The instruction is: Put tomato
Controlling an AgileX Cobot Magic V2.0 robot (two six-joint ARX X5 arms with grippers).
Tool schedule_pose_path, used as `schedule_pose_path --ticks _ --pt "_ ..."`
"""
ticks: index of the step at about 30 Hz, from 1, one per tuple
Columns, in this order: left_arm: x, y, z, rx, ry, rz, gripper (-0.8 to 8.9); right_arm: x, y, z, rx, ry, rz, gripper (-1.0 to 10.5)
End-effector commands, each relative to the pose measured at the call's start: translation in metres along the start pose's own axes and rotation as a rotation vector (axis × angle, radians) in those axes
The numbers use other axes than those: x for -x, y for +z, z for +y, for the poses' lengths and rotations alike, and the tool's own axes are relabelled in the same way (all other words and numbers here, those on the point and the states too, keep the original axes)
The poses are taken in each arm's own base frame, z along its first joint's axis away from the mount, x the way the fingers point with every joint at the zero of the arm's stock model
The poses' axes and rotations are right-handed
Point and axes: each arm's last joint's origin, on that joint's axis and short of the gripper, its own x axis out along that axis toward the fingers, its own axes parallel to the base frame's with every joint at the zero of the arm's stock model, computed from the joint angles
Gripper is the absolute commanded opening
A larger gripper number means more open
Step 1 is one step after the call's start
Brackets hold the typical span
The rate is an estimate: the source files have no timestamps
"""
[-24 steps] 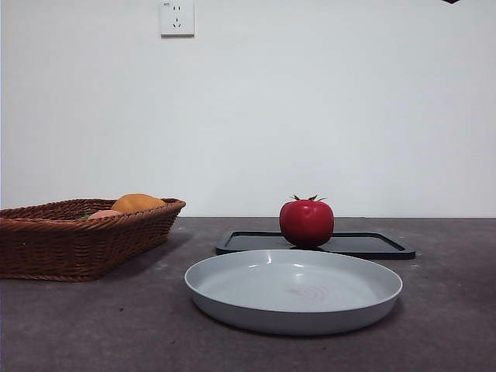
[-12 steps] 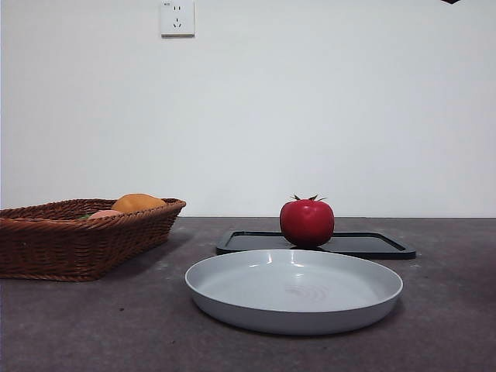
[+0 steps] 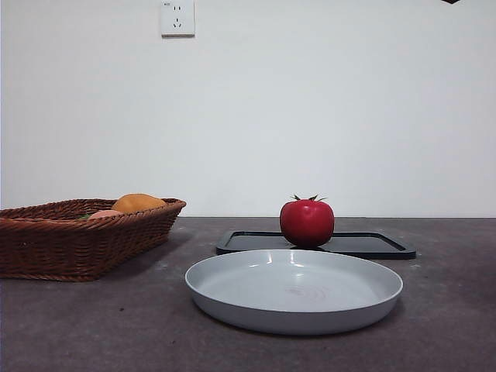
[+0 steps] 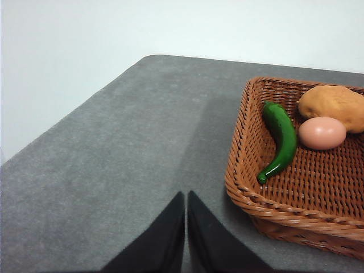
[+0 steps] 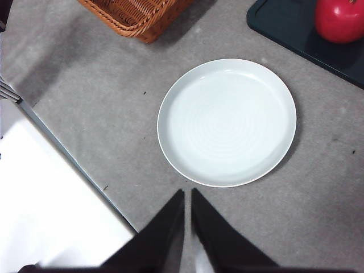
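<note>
The red tomato (image 3: 307,222) with a green stem crown stands on a black tray (image 3: 364,245) behind a grey plate (image 3: 232,271). The right wrist view shows the tomato (image 5: 340,19) on the tray (image 5: 284,23) and the empty plate (image 5: 170,114) below the camera. My right gripper (image 5: 187,196) is shut and empty, high above the table near the plate's edge. My left gripper (image 4: 186,199) is shut and empty, above bare table beside the wicker basket (image 4: 250,196).
The wicker basket (image 3: 46,248) at the left holds an orange-yellow fruit (image 3: 137,203), a peach-pink fruit (image 4: 322,132) and a green pepper (image 4: 281,136). The table's edge (image 5: 62,148) runs close to the right gripper. A black arm tip (image 3: 451,1) shows at the top right.
</note>
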Motion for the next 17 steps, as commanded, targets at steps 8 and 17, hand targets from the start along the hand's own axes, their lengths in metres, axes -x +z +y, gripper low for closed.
schedule_pose_path --ticks 8,17 --pt "-0.002 -0.007 0.0 0.005 0.005 0.026 0.07 0.013 0.007 -0.003 0.091 -0.077 -0.137 0.1" --pt "-0.002 -0.007 0.0 0.005 0.004 0.026 0.07 0.026 -0.029 -0.04 0.059 -0.299 -0.596 0.1"
